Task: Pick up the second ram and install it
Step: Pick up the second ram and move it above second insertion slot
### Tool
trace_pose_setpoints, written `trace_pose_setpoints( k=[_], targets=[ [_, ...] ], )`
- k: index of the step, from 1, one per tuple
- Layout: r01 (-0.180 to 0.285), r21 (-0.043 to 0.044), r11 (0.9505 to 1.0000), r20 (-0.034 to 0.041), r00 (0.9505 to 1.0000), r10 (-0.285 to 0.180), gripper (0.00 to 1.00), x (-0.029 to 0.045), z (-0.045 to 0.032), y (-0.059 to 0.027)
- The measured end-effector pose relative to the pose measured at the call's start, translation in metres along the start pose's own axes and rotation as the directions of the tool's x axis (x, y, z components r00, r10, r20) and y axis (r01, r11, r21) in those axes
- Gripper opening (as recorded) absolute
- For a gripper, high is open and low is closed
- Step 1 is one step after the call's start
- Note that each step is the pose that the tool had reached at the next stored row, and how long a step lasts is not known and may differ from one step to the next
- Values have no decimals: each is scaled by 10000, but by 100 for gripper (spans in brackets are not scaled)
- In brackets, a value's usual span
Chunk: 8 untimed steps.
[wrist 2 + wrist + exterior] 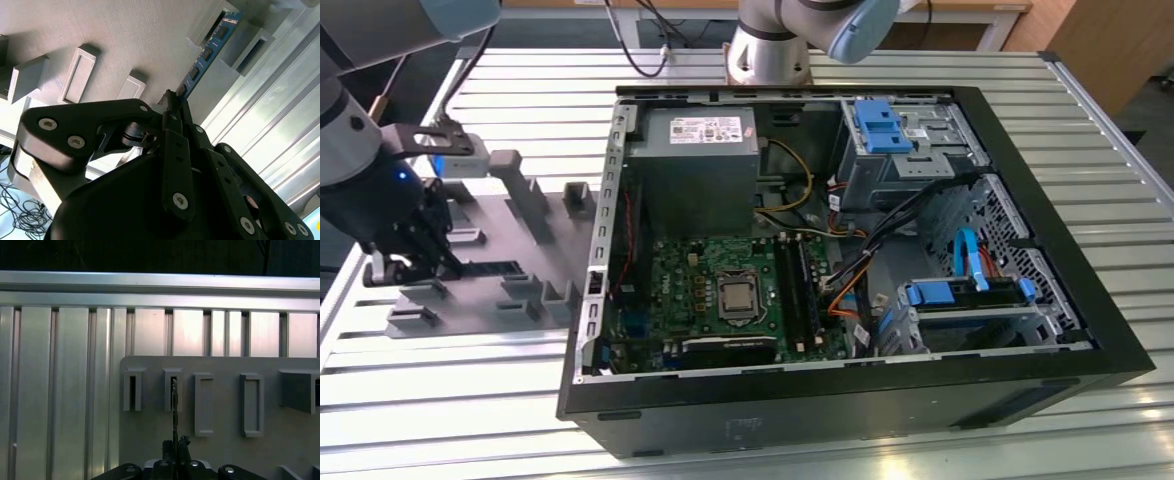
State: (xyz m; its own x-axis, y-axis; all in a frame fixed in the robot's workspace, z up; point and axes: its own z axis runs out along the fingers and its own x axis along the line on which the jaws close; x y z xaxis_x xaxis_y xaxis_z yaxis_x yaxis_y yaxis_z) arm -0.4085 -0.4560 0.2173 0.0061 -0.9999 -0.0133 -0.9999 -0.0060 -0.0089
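So up close in the second wrist view, the tool [172, 101] has its black fingers [176, 145] pinched together on the near end of the second ram [206, 52]. No real gap there, just the board clamped between them. The stick is the blue one with dark chips, and it runs straight out from the fingertips.

The first wrist view gives the same thing edge-on: tool [175, 446], then the second ram [174, 412] as a thin dark line. Its far end lines up with one of the slotted blocks [167, 400] on the grey holder board [220, 450]. Can't tell if that end is sitting in the slot or just over it. Next to that block there's another slotted one on one side and two plain rectangular frames on the other.

Past the board it's the desk [60, 390], all ribbed aluminium slats.

In the exterior view the tool [407, 262] is down on the holder board [520, 215], over at the exterior view's left, well apart from the open PC case [854, 410] in the middle of the desk [454, 400]. Inside the case is the green motherboard [687, 290] with the long black memory slots [797, 285] just beside the CPU socket [736, 295]. The grey power supply [700, 150] sits further back, and the blue drive-bay clips [878, 125] are toward the exterior view's right. A robot base [767, 50] stands behind the case at the far edge.
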Motion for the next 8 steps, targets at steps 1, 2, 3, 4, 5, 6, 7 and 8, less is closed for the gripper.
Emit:
trace_pose_setpoints(
  k=[1,2,3,4,5,6,7,8],
  targets=[
    [0,0,10000,1,10000,0,14,0,-4,0],
    [0,1,10000,0,10000,0,14,0,-7,0],
    [0,0,10000,0,10000,0,14,0,-12,0],
    [0,1,10000,0,10000,0,14,0,-16,0],
    [0,-2,10000,-1,10000,0,14,0,-22,0],
    [0,-2,10000,-1,10000,0,14,0,-28,0],
    [0,-1,10000,-1,10000,0,14,0,-36,0],
    [0,-1,10000,-1,10000,0,14,-1,-45,0]
  ],
)
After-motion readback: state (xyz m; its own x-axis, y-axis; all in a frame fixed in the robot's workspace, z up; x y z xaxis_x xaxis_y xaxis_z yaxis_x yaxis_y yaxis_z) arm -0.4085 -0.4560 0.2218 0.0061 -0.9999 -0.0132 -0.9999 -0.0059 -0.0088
